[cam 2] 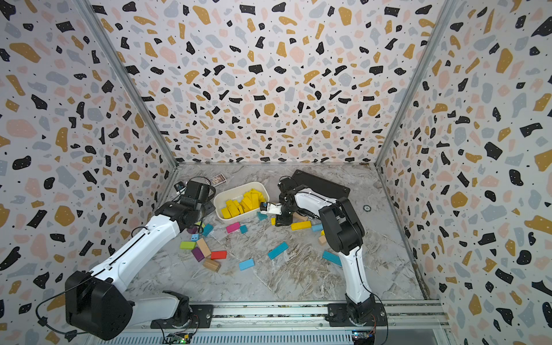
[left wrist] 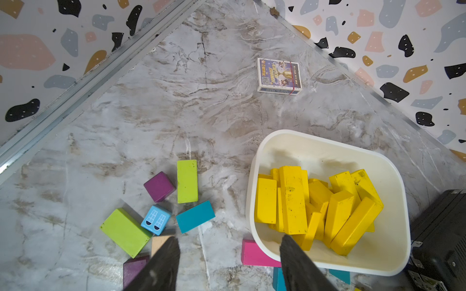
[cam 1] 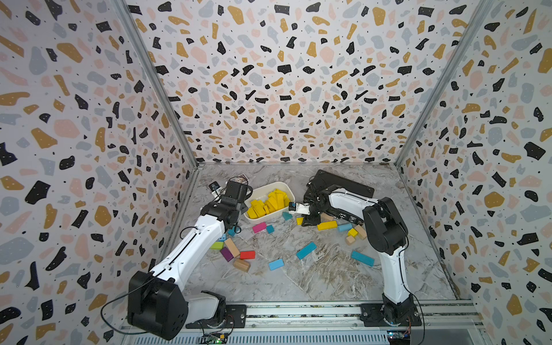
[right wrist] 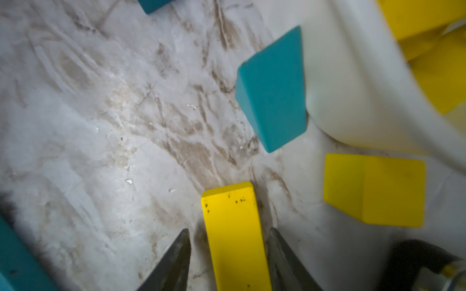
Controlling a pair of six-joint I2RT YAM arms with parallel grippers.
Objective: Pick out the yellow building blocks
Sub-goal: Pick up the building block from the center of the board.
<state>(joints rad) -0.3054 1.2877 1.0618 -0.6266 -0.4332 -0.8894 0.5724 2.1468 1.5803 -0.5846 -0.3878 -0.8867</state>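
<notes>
At the right claw, seen from the right wrist, the two fingers stand either side of a yellow bar lying flat on the counter. The claw is open and not clamped: a strip of counter shows between one finger and the bar. Just beside that bar sits a yellow cube. Past it, a teal block rests against the outer wall of the white bin. The bin holds a heap of yellow blocks, mostly bars piled at angles. Two further yellow pieces lie on the counter near the right arm: a long yellow bar and a small yellow block, the latter touching a tan block. The left claw is open and empty, one finger over the bin's rim. A pink block lies just beside the bin. A green block and a purple block lie near it.
</notes>
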